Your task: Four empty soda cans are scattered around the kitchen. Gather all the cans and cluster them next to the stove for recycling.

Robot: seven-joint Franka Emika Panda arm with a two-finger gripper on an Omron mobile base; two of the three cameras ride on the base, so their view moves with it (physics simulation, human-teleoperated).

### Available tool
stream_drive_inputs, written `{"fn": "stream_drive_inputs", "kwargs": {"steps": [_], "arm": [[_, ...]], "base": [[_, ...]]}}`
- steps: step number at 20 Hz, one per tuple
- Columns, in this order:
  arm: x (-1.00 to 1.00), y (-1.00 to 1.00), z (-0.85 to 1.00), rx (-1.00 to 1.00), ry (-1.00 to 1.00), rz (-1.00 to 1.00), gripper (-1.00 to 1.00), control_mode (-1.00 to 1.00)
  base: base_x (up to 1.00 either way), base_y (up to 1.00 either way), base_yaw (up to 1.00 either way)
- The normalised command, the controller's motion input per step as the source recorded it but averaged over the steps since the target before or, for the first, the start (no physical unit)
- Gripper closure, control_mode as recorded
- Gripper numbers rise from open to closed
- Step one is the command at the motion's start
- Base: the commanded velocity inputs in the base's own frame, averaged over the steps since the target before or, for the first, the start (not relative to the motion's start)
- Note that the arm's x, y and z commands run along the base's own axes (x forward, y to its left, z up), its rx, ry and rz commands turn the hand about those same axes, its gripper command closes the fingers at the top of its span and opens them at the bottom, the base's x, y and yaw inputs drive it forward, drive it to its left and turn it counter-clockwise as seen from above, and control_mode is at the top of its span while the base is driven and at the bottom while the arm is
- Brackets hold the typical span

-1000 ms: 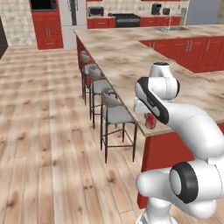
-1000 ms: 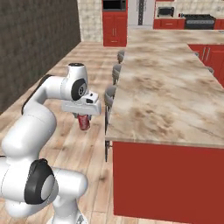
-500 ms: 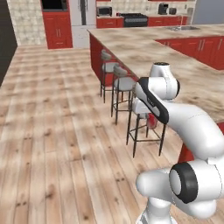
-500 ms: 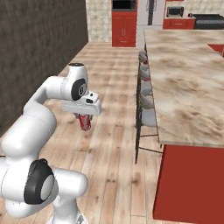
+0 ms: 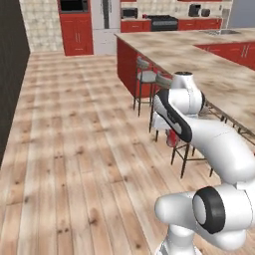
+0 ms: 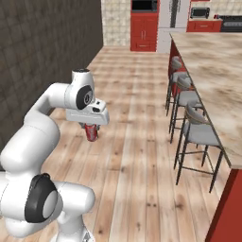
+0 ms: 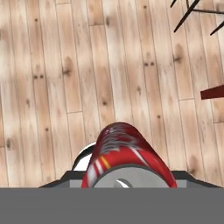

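A red soda can (image 6: 91,133) with a silver top hangs upright in my gripper (image 6: 91,128), which is shut on it above the wood plank floor. From the left base the can (image 5: 172,138) peeks out behind my forearm, next to the stools. The hand view looks down along the can (image 7: 124,151) at the floor below. Far across the kitchen, a black stove (image 5: 160,20) stands between red cabinets at the back wall, and it also appears as the stove (image 6: 231,18) at the top right.
A long marble island counter (image 6: 212,61) runs along my right with three grey bar stools (image 6: 198,134) at its side. A dark wall (image 6: 42,56) stands on the left. Open floor (image 5: 74,124) stretches ahead towards the red cabinets (image 5: 75,32).
The base has driven and turned, so the island and stools have slid to the right in both base views. The can stays held in the gripper the same way.
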Motion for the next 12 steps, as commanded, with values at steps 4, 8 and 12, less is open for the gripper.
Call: {"fn": "stream_drive_inputs", "kwargs": {"steps": [4, 8, 12], "arm": [[0.0, 0.0, 0.0, 0.0, 0.0, 0.0, 1.0, 1.0], [0.0, 0.0, 0.0, 0.0, 0.0, 0.0, 1.0, 1.0], [0.0, 0.0, 0.0, 0.0, 0.0, 0.0, 1.0, 1.0]], "base": [[0.79, 0.69, 0.0], [1.0, 0.54, 0.02], [1.0, 0.41, 0.02]]}}
